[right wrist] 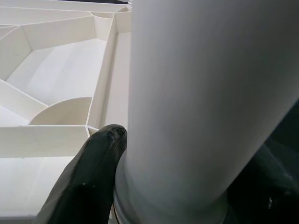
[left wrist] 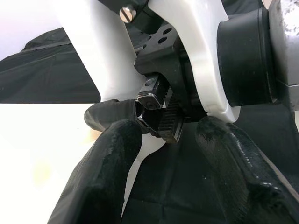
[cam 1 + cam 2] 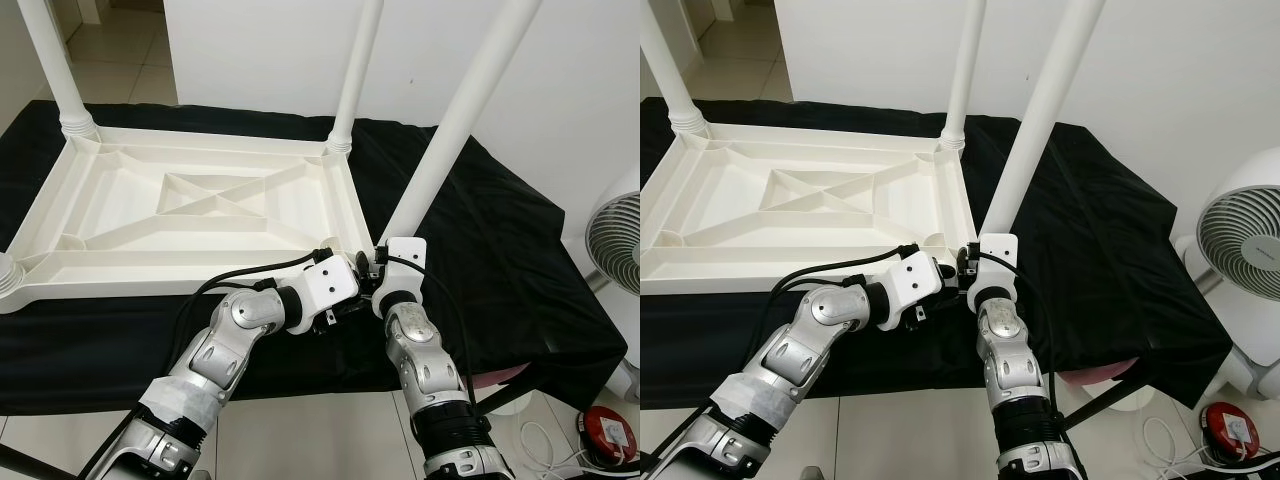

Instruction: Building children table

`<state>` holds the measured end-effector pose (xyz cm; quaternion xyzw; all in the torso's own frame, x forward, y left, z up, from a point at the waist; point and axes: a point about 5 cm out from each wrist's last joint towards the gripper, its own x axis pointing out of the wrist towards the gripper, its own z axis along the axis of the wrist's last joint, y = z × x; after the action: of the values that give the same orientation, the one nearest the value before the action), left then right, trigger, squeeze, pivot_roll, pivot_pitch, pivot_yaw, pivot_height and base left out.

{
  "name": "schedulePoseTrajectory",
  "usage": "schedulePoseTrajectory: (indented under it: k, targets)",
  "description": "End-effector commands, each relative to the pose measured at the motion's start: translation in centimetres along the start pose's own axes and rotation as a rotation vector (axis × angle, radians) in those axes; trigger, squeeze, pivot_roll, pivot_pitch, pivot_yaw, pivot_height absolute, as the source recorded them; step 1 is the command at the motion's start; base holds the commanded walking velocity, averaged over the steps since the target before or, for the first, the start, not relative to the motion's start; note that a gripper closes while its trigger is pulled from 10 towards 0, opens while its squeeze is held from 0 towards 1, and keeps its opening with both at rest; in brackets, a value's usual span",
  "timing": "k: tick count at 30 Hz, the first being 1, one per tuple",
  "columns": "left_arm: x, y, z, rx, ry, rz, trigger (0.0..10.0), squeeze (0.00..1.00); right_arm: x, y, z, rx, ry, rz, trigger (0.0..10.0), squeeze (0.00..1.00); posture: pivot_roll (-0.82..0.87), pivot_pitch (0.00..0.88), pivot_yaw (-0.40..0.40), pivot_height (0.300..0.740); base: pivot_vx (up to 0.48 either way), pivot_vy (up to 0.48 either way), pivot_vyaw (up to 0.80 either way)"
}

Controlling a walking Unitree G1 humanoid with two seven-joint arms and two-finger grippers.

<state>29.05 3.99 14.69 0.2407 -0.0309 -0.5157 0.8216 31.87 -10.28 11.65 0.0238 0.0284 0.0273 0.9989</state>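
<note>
A: Position of the table top [image 3: 190, 205]?

B: Upside down on the black cloth [image 3: 480, 250], ribbed underside facing up. Two far legs: far-left leg [image 3: 55, 65] and far-middle leg [image 3: 357, 70], upright in their corner sockets. A further socket collar visible at the near-left corner [image 3: 8, 275].

A: Location of the near-right leg [image 3: 455, 125]?

B: Base at the near-right corner of the table top, shaft leaning up and away toward the right. Base collar visible in the right wrist view, just beside the corner rib.

A: Status of the right gripper [image 1: 177, 186]?

B: Clamped around the near-right leg close to its base. One black finger [image 1: 91, 177] pressed against the shaft on the table-top side, the other dark finger on the opposite side.

A: Status of the left gripper [image 2: 170, 158]?

B: Brought in beside the right wrist at the same corner. Fingers parted, nothing grasped; toothed black hardware of the right wrist between and beyond them.

A: Surroundings?

B: White fan [image 3: 615, 245] at right of the cloth, red round object [image 3: 608, 432] on the tiled floor [image 3: 330, 440], white wall [image 3: 560, 80] behind.
</note>
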Motion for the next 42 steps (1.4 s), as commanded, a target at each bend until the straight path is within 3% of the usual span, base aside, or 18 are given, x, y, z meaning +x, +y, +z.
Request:
schedulePoseTrajectory:
  k: [1,8,16,17,18,24,27,35,36,42]
  targets:
    - [0.3,-0.1,0.1,0.005,-0.004,0.045,10.0,0.00,-0.3,-0.6,-0.5,0.025,0.026,-0.003,10.0,1.00,-0.03,0.000,-0.111,0.740,0.000,0.000,0.00]
    - [0.3,0.1,0.2,0.004,-0.005,0.053,10.0,0.00,-0.1,-1.4,0.1,0.018,-0.004,0.030,10.0,1.00,-0.03,0.000,-0.110,0.740,0.000,0.000,0.00]
    - [0.2,0.1,0.2,0.006,-0.004,0.057,10.0,0.00,0.9,-3.8,1.0,0.025,0.014,0.146,10.0,1.00,-0.03,0.000,-0.108,0.740,0.000,0.000,0.00]
    - [0.2,0.2,0.2,0.007,-0.005,0.058,10.0,0.00,1.1,-4.0,1.1,-0.002,0.024,0.217,10.0,0.80,-0.03,0.000,-0.106,0.740,0.000,0.000,0.00]
    - [0.2,0.2,0.2,0.007,-0.005,0.059,10.0,0.00,1.3,-4.2,1.2,-0.044,0.029,0.266,10.0,0.00,-0.03,0.000,-0.106,0.740,0.000,0.000,0.00]
    - [0.2,0.2,0.2,0.008,-0.005,0.061,10.0,0.00,1.5,-4.1,1.3,-0.125,0.032,0.387,10.0,0.00,-0.03,0.000,-0.108,0.740,0.000,0.000,0.00]
    - [0.3,0.3,0.3,0.009,-0.007,0.063,10.0,0.00,1.4,-2.7,1.0,-0.215,0.015,0.581,10.0,0.00,-0.03,0.000,-0.102,0.740,0.000,0.000,0.00]
    - [0.3,0.4,0.4,0.012,-0.010,0.060,10.0,0.00,2.2,-2.0,1.0,-0.253,0.017,0.705,10.0,0.00,-0.03,0.000,-0.095,0.740,0.000,0.000,0.00]
    - [0.3,0.5,0.5,0.014,-0.010,0.060,10.0,0.00,2.5,-2.0,0.9,-0.278,0.025,0.718,0.4,0.00,-0.03,0.000,-0.095,0.740,0.000,0.000,0.00]
    - [0.3,0.4,0.5,0.013,-0.011,0.061,10.0,0.00,2.9,-2.2,0.7,-0.294,0.046,0.747,0.0,0.00,-0.02,0.000,-0.098,0.740,0.000,0.000,0.00]
